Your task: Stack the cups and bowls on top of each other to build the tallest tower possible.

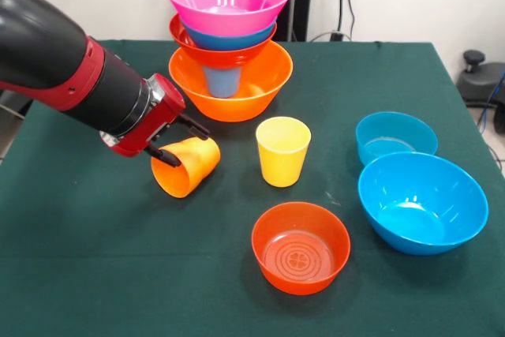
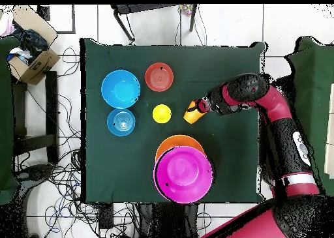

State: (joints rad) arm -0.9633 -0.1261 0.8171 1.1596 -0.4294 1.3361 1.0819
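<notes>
Red-orange bowl (image 1: 301, 247) upright, orange cup (image 1: 187, 166) tilted in gripper (image 1: 178, 141)

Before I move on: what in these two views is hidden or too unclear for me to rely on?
- Front view: the blue cup inside the tower shows only above the big orange bowl's front rim; its base and seating are unclear.
- Overhead view: the pink bowl covers everything stacked beneath except an orange rim.
- Both views: the hand is at the tipped orange cup, but whether it has a firm hold is unclear.
- Front view: the arm is cut off at the left edge.
</notes>
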